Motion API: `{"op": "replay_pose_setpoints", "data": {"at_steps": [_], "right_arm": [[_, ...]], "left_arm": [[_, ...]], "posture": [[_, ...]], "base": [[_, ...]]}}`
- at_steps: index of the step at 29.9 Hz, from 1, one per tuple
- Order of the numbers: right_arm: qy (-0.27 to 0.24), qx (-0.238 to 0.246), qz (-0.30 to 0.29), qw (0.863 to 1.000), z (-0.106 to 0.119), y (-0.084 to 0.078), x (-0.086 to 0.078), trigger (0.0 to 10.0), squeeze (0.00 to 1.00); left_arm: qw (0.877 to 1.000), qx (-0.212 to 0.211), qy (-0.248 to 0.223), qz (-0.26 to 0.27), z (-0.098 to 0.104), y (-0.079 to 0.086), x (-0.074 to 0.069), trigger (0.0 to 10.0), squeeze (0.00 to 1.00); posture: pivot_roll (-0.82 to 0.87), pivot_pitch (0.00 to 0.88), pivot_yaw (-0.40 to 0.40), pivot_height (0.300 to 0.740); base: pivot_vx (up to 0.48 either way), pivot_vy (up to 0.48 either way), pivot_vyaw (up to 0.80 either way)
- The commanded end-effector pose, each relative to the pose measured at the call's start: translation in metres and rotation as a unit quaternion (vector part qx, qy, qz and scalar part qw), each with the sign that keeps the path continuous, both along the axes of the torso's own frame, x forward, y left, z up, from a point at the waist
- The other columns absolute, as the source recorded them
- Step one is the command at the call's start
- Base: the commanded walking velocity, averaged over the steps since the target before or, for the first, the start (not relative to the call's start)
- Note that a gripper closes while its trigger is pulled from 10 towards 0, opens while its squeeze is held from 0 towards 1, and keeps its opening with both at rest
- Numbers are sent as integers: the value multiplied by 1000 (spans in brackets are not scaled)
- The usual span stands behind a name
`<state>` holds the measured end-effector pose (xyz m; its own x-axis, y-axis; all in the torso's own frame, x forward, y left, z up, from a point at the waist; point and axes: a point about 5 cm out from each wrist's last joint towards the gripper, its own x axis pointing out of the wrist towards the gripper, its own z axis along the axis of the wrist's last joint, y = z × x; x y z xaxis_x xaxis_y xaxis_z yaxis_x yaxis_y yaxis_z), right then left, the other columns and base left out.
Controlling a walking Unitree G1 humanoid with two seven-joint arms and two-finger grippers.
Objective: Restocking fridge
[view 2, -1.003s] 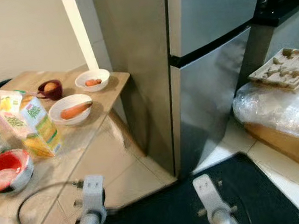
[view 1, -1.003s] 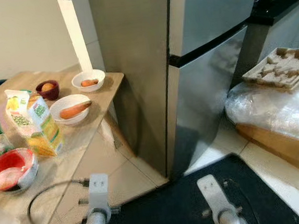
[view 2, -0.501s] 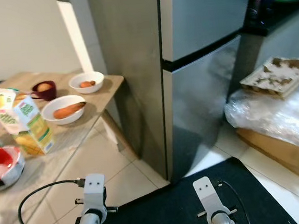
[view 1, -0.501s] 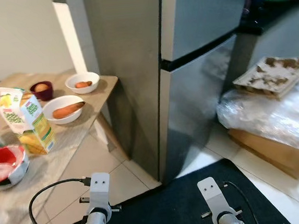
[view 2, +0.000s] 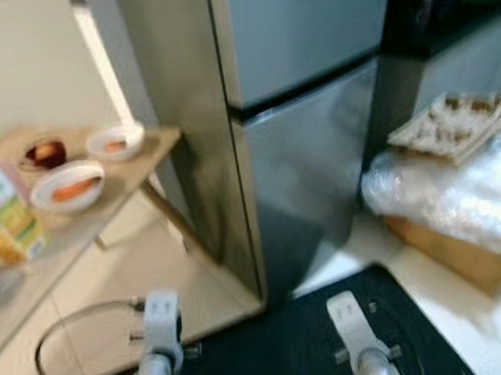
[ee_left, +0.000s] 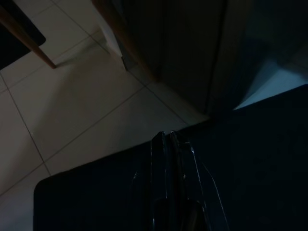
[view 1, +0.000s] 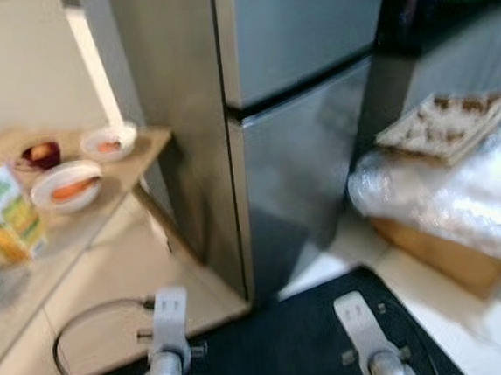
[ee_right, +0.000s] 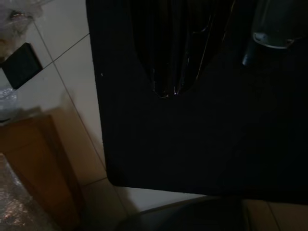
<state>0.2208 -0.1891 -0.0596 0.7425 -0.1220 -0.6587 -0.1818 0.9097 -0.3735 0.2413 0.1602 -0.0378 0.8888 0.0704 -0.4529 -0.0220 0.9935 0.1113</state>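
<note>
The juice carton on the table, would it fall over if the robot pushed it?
Probably, if pushed high up. The juice carton stands tall and upright on a narrow base on the wooden table, so a shove near its top could tip it. Its flat sides look smooth, so it might slide instead if pushed low. How full or heavy it is cannot be told.

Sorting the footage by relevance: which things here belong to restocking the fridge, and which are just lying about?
For the job: fridge, shut; juice carton; carrot in a bowl; smaller bowls of food.

Lying about: egg tray; plastic-wrapped bundle; black mat.
</note>
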Motion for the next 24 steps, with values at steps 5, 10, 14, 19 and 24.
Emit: {"op": "replay_pose_setpoints", "data": {"at_steps": [5,10,14,19,24], "right_arm": [[-2,6,3,1000,1,4,2,10000,0],[-3,2,9,1000,1,5,3,10000,0],[-2,-4,20,1000,1,6,3,10000,0],[-1,-3,19,1000,1,7,2,10000,0],[0,-3,18,1000,0,7,2,10000,0]], "left_arm": [[1000,-3,6,8,-2,1,-2,10000,0],[1000,-3,5,9,-2,2,-2,10000,0],[1000,-2,6,9,-2,2,-3,10000,0],[1000,-2,7,9,-3,3,-3,10000,0],[1000,-1,6,9,-2,3,-3,10000,0]], "posture": [[-90,8,3,740],[-89,7,5,740],[-89,6,4,740],[-89,5,4,740],[-87,5,5,740]], "base": [[0,0,0],[0,0,0],[0,0,600],[0,0,800],[0,0,800]]}}
